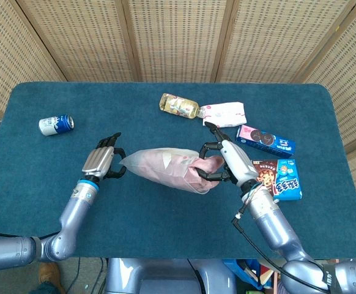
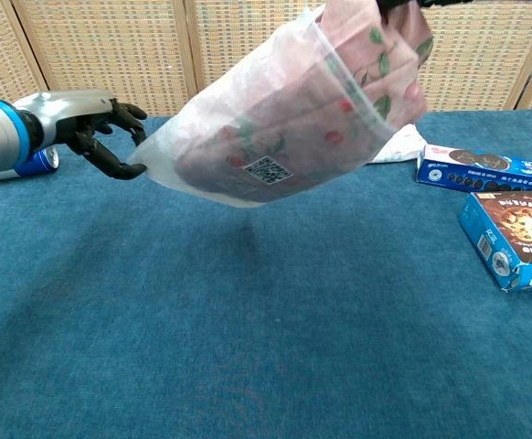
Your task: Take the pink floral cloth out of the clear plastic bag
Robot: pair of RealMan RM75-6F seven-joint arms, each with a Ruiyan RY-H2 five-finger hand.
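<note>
Above table [image 1: 37,177] — cloth [image 2: 376,55] in right hand [image 1: 224,164]

The left hand [image 1: 103,162] sits at 9 o'clock of the clear plastic bag [image 1: 159,166], dark fingers pinching its closed corner, forearm running back toward 7 o'clock. The right hand [image 1: 222,163], at 3 o'clock, grips the pink floral cloth [image 1: 200,168] at the bag's mouth.
</note>
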